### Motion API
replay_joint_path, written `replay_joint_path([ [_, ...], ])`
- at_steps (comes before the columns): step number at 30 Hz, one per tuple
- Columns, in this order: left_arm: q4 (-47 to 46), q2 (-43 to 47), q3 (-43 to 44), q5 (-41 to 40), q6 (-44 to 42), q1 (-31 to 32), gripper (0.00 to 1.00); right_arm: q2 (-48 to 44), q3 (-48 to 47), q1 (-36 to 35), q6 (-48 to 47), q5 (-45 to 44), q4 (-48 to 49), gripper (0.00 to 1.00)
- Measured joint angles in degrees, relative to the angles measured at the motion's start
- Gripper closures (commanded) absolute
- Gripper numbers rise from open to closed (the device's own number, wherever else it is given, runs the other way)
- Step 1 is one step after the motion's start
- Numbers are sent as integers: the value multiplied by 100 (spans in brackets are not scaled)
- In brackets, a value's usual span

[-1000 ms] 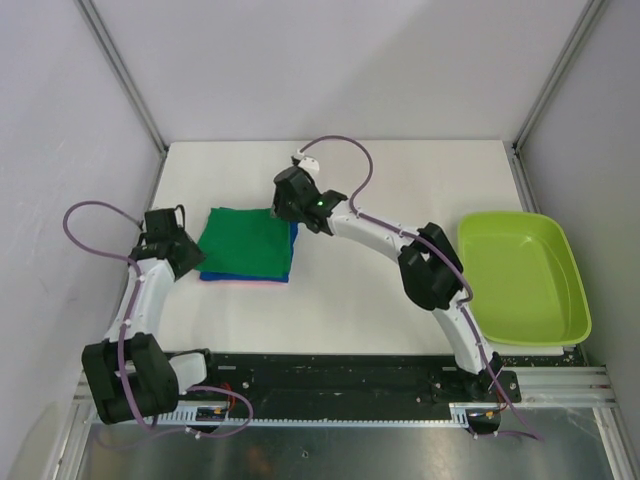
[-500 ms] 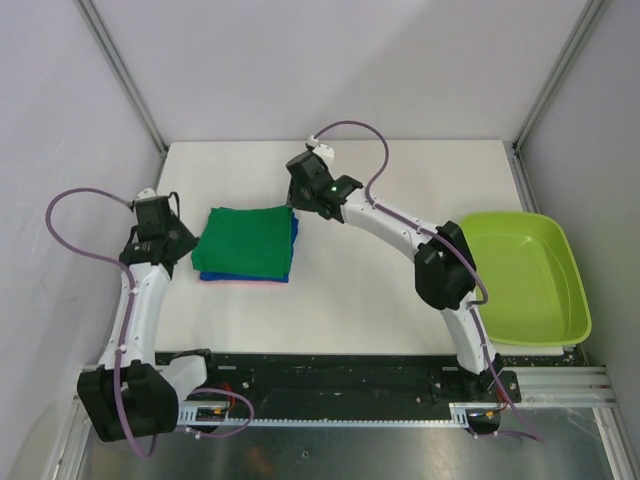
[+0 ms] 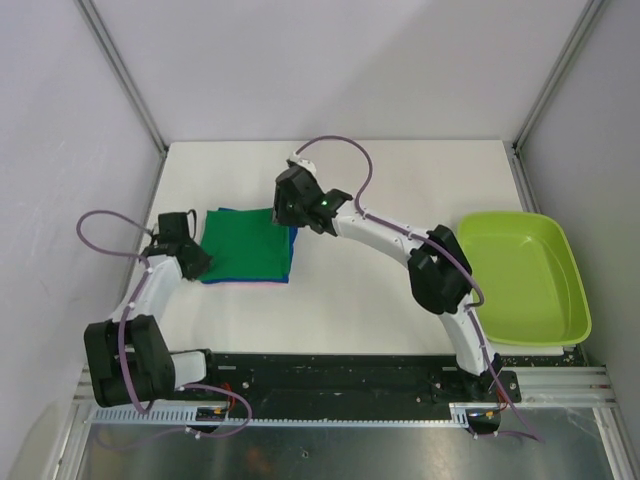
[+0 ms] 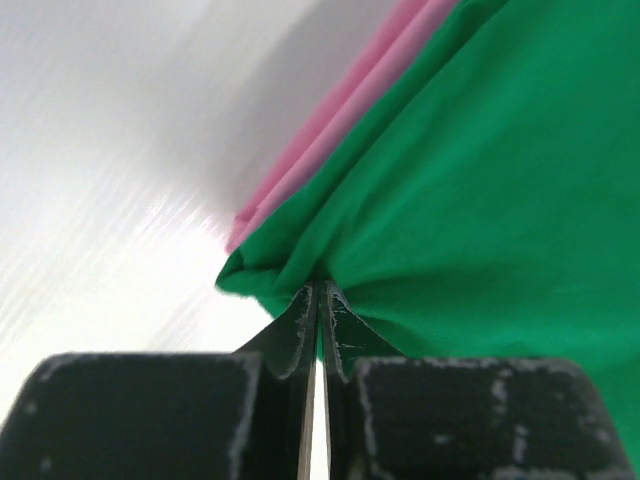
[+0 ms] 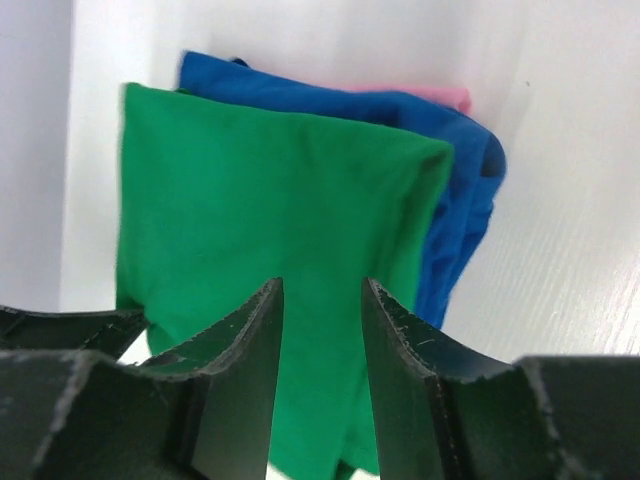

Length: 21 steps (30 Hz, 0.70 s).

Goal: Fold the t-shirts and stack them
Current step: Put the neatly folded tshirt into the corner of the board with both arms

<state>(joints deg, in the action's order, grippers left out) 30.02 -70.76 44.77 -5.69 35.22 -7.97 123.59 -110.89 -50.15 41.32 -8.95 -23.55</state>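
The dark green t-shirt (image 3: 245, 243) lies folded flat on top of the royal blue t-shirt (image 3: 293, 238), and a pink t-shirt under it shows along the near side. My left gripper (image 3: 198, 264) sits at the green shirt's near-left corner. In the left wrist view it (image 4: 320, 290) is shut, with green cloth (image 4: 480, 180) puckered at its tips and the pink edge (image 4: 340, 110) beyond. My right gripper (image 3: 282, 213) hovers over the stack's far-right corner. In the right wrist view it (image 5: 322, 290) stands open above the green shirt (image 5: 270, 200), with blue cloth (image 5: 465, 200) to the right.
A lime-green plastic tub (image 3: 520, 280) sits at the right side of the white table (image 3: 400, 290), beside the right arm's elbow. Grey walls and metal posts close in the left, back and right sides.
My left gripper has moved in to the stack's near-left corner and closed on the green cloth. My right gripper swung out, then came back over the far-right corner, jaws slightly narrower.
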Motion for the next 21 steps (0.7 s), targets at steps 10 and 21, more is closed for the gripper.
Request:
replay_joint_path([
  [10, -31, 50, -426, -20, 227, -256, 90, 501, 428, 149, 68, 350, 55, 63],
  [21, 70, 535, 142, 249, -173, -85, 81, 356, 575, 289, 33, 369, -17, 59],
])
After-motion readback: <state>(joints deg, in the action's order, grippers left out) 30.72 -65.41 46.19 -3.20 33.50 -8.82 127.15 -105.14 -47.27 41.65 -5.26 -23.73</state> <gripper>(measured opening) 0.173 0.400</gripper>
